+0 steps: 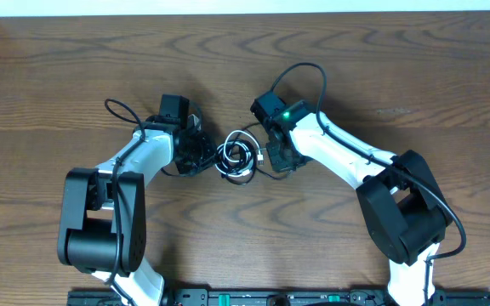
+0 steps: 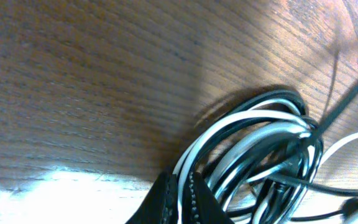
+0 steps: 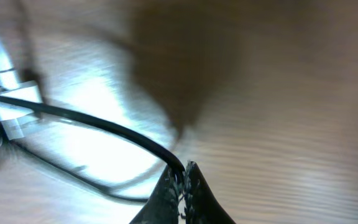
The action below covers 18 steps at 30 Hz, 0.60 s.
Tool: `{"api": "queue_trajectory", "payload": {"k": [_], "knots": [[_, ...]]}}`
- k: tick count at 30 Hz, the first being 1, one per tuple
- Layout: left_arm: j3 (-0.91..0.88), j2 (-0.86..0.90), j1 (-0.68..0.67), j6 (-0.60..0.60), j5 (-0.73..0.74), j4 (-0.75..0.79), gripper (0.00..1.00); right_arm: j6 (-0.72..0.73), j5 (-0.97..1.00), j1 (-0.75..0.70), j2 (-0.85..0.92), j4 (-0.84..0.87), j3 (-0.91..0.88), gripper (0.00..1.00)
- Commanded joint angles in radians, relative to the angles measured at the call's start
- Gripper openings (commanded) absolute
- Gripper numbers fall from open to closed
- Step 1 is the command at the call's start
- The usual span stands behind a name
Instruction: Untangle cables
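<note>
– Wood-grain surface (image 1: pixel 381 68), dark brown, fills the overhead view. What lies on it?

– Two thin cords wound together into one small coil: a white cable (image 2: pixel 253 115) and a black cable (image 3: pixel 104 124). The coil sits between the two pincers, right at the tips of the left one and a little way off from the right one.

– How does the left pincer stand?

– The left pincer (image 2: pixel 180 198) has its fingertips pressed together at the coil's edge. Its wrist view shows a strand of the white cable running down into the tips, pinched there. The loops, white and black side by side, curl just ahead of the tips and off to their right.

– And the right pincer?

– The right pincer (image 3: pixel 184 186) is pressed together too. Its wrist view shows the black cable sweeping in from the left and ending between the tips, pinched. Farther left of those tips, blurred, sits a white connector (image 3: pixel 14 112), with the black cable crossing it.

– Is the coil lifted?

– No, it lies on the surface.
</note>
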Motion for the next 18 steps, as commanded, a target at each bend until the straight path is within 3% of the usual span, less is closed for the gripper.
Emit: {"api": "queue_trajectory", "payload": {"k": [1, 7, 11, 18], "knots": [[-0.015, 0.013, 0.005, 0.019, -0.059, -0.002, 0.08, -0.098, 0.18, -0.014, 0.002, 0.008, 0.013, 0.01], [-0.015, 0.013, 0.005, 0.019, -0.059, -0.002, 0.08, -0.113, 0.118, -0.006, 0.002, 0.135, 0.013, 0.01], [-0.015, 0.013, 0.005, 0.019, -0.059, -0.001, 0.08, -0.217, 0.126, -0.006, 0.002, 0.165, 0.013, 0.01], [-0.015, 0.013, 0.005, 0.019, -0.059, -0.002, 0.08, -0.47, 0.414, -0.006, 0.002, 0.148, 0.012, 0.01]]}}
